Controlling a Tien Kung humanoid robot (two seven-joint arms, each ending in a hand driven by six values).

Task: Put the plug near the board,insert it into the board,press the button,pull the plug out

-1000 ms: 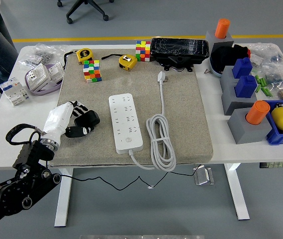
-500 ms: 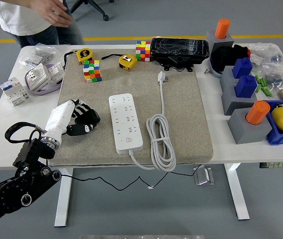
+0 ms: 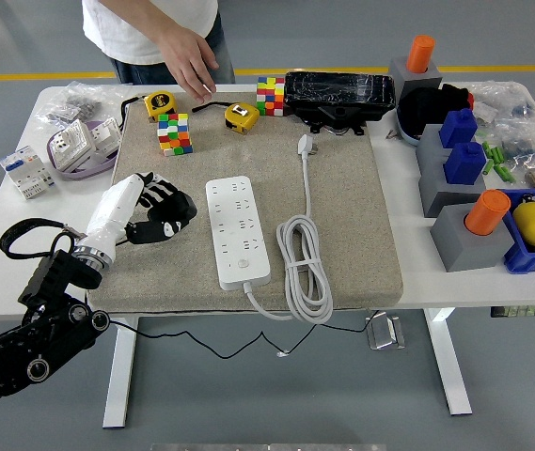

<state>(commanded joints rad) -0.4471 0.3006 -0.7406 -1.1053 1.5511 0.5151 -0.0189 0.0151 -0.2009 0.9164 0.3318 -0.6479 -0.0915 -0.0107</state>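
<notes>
One robot arm shows, the left, entering from the lower left corner and angling up over the beige mat [image 3: 361,235]. Its left hand [image 3: 159,218] is just left of the white power strip [image 3: 238,231], black fingers loosely curled and holding nothing; how far they are bent is hard to make out against the dark palm. The strip lies lengthwise on the mat, its cable coiled [image 3: 303,267] just to its right. Farther back, the white plug [image 3: 306,144] rests on the mat, well apart from the hand. At the far edge a person's hand [image 3: 190,68] reaches down near a yellow tape measure [image 3: 241,116]; the person is cut off at the top.
</notes>
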